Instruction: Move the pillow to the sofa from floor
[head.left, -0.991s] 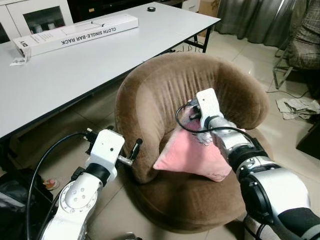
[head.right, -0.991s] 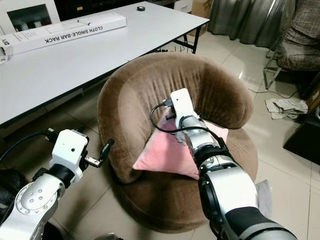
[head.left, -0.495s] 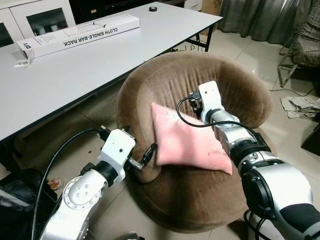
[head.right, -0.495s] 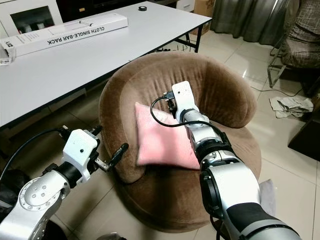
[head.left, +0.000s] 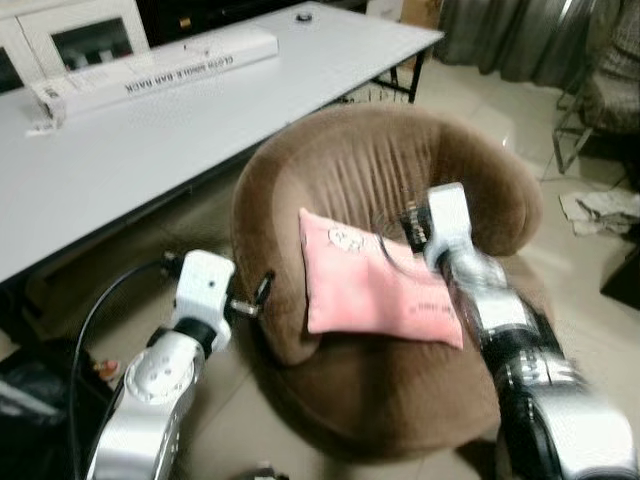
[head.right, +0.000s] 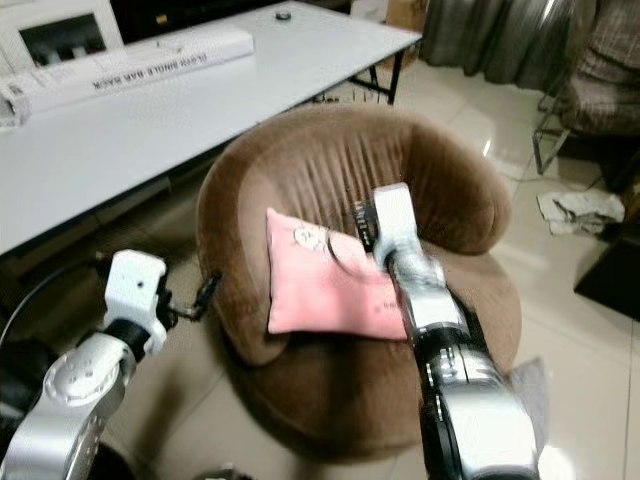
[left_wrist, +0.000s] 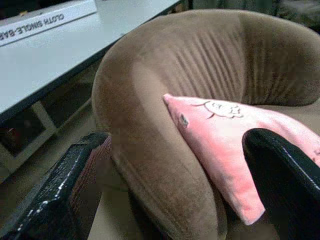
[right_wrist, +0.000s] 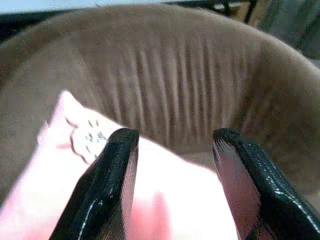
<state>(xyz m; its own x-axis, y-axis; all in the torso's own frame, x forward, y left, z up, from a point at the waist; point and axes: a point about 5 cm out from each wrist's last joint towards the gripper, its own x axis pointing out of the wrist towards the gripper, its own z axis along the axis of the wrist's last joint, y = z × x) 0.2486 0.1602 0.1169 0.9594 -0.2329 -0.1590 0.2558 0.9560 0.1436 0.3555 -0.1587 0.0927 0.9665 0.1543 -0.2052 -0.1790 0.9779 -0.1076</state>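
On the sofa (head.left: 380, 200) lies the pillow (head.left: 370, 285); right gripper (right_wrist: 172, 185) spread above it, left gripper (left_wrist: 170, 200) spread at nine o'clock.

Pink pillow (head.left: 375, 285) with a small embroidered motif lies on the brown sofa (head.left: 330, 180); leaning against its left arm.

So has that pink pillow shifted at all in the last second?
Yes. The pillow has swung toward the robot's left, and now leans against the sofa's left armrest instead of sitting mid-seat. The right end effector is open above it.
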